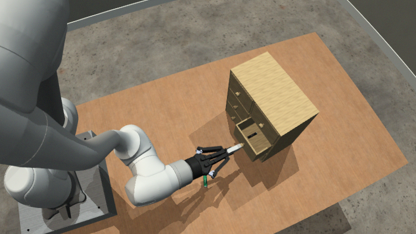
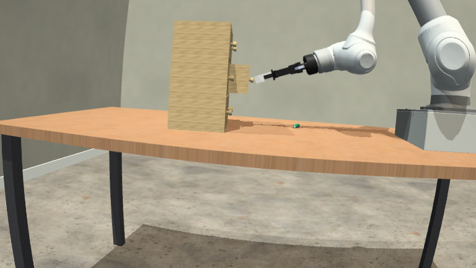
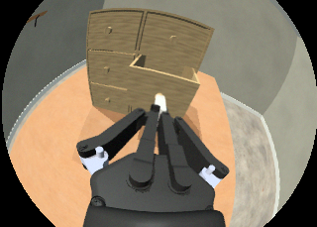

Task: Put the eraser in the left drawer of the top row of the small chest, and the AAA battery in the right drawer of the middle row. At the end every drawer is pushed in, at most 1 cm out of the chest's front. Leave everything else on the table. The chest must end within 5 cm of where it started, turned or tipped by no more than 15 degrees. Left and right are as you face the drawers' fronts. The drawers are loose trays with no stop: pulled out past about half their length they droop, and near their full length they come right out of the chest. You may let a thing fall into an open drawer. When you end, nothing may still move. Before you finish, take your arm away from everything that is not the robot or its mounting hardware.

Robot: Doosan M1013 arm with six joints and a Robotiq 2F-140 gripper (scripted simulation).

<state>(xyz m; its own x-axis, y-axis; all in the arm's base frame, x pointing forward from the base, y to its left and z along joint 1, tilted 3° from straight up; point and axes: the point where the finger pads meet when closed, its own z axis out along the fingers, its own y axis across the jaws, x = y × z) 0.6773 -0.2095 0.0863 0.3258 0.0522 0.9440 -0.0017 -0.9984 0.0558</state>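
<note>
The chest stands upright. Its middle-row right drawer is partly out and looks level. A small dark cylinder, seemingly the AAA battery, lies on its floor. The top-left drawer is in. No eraser shows; the inside of the top-left drawer is hidden. My gripper is shut and empty. Its white fingertips are at the open drawer's knob, touching it or nearly so.
A green cylinder lies on the table, below and beside the gripper in the top view. The other drawers look pushed in. The top-right drawer's knob sticks out above the open drawer.
</note>
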